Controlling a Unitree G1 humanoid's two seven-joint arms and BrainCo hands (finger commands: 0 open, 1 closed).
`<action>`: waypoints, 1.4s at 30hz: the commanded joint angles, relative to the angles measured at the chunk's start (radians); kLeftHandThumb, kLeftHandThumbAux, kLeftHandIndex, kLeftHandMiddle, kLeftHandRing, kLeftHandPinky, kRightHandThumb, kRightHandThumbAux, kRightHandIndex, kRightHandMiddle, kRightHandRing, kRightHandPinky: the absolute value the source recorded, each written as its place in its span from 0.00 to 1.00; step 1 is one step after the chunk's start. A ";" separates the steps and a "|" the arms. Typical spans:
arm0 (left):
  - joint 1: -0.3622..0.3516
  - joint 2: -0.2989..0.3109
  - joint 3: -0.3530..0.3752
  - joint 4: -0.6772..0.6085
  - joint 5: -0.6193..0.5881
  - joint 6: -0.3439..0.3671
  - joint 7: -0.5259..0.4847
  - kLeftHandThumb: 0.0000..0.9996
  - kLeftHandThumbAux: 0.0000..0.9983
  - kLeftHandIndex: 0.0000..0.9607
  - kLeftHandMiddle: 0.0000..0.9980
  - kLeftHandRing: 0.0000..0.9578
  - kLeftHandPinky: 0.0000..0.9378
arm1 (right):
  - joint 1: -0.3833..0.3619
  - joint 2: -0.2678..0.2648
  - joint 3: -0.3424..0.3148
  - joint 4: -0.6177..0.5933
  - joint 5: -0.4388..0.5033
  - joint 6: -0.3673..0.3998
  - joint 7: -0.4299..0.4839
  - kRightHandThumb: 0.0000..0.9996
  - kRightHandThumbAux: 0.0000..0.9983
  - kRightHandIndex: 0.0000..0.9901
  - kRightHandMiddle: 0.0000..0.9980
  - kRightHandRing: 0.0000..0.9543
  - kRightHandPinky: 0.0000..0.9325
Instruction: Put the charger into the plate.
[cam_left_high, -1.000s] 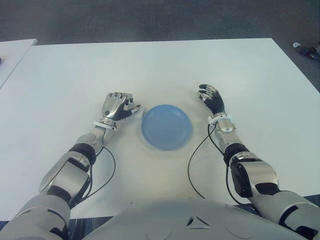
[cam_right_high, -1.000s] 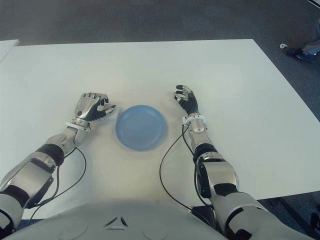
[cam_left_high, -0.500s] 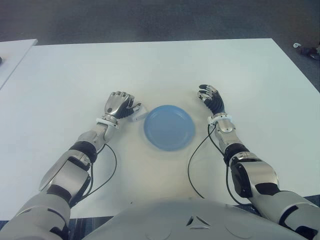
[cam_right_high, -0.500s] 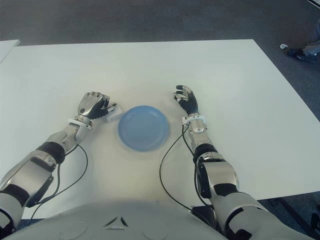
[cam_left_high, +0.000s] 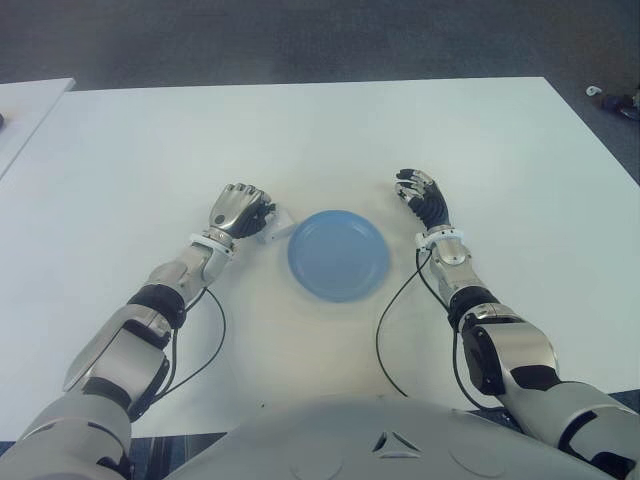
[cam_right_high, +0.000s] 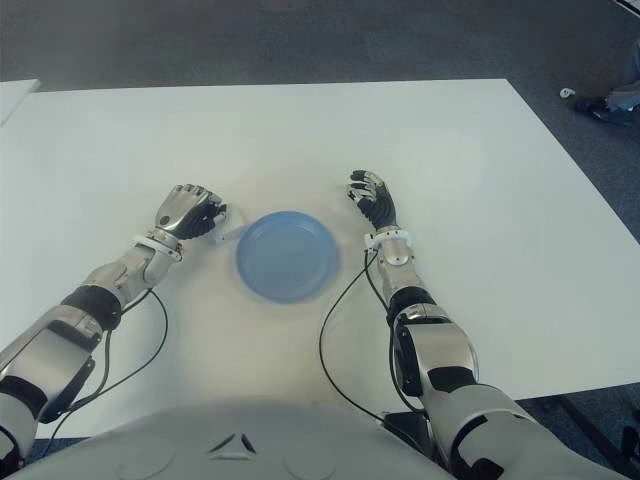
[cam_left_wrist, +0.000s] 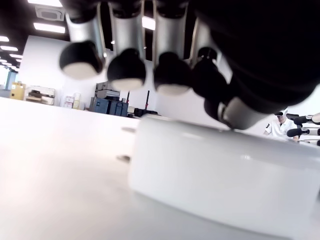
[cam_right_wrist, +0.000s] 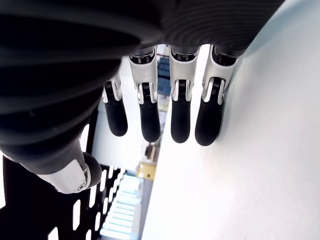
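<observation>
The white charger (cam_left_high: 277, 224) lies flat on the white table (cam_left_high: 320, 140), just to the left of the blue plate (cam_left_high: 338, 254) and outside its rim. Only its right end shows in the eye views, poking out from under the left hand (cam_left_high: 238, 210). In the left wrist view the charger (cam_left_wrist: 225, 175) is a rounded white block sitting on the table, with the curled fingertips (cam_left_wrist: 128, 69) arched over its top; the thumb looks to press against its upper edge, but whether the hand truly clamps it I cannot tell. The plate holds nothing. On its right side, a little apart from the rim, is the right hand (cam_left_high: 423, 197), palm turned toward the plate, its fingers (cam_right_wrist: 180, 117) loosely extended side by side and holding nothing.
</observation>
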 joint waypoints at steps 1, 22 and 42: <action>0.033 0.012 -0.008 -0.017 0.021 0.031 -0.027 0.92 0.70 0.86 0.88 0.91 0.92 | 0.061 0.010 0.005 0.052 -0.006 0.096 0.023 0.00 0.62 0.23 0.27 0.27 0.27; 0.046 0.012 0.006 -0.065 0.005 0.082 -0.098 0.79 0.72 0.81 0.86 0.89 0.91 | 0.065 0.006 0.005 0.051 -0.005 0.094 0.033 0.00 0.61 0.22 0.30 0.29 0.28; 0.141 0.051 0.152 -0.379 -0.013 0.151 -0.082 0.40 0.44 0.41 0.49 0.47 0.46 | 0.067 0.007 0.004 0.052 -0.006 0.083 0.041 0.00 0.63 0.19 0.31 0.32 0.32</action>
